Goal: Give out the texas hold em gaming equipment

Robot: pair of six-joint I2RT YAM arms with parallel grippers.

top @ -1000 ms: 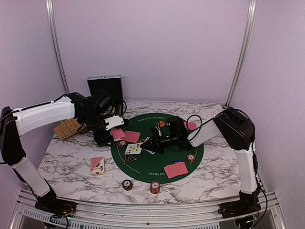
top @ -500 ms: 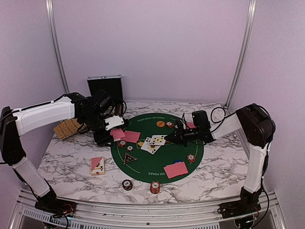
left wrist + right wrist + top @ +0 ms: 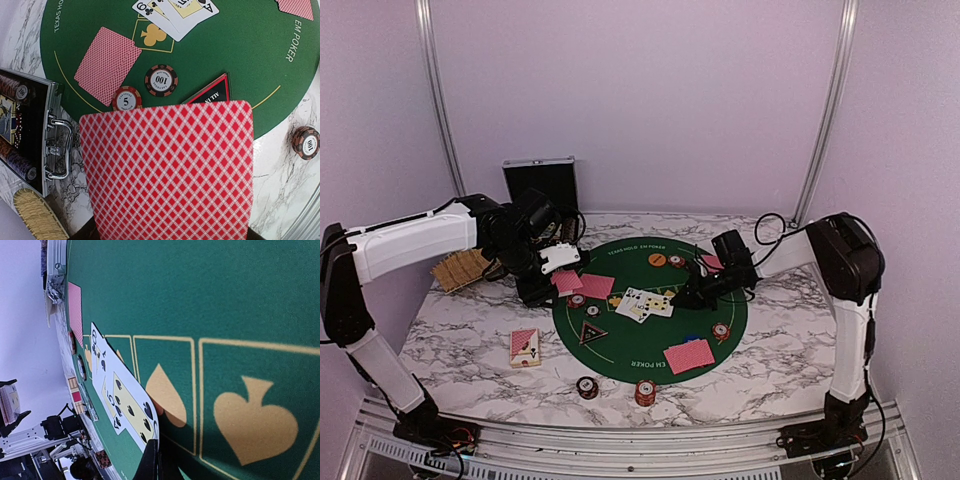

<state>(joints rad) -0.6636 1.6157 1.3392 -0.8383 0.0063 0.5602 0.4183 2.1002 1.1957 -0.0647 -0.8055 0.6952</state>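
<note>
right claw (image 3: 685,296) withdrew; card (image 3: 170,170) hides left claw (image 3: 563,276).

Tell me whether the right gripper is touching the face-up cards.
Touching. In the right wrist view, the tips of the shut right gripper meet the near end of the fanned face-up cards with no gap.

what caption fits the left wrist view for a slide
Held red-backed card fills the foreground above green mat, chips and face-up cards.
</note>
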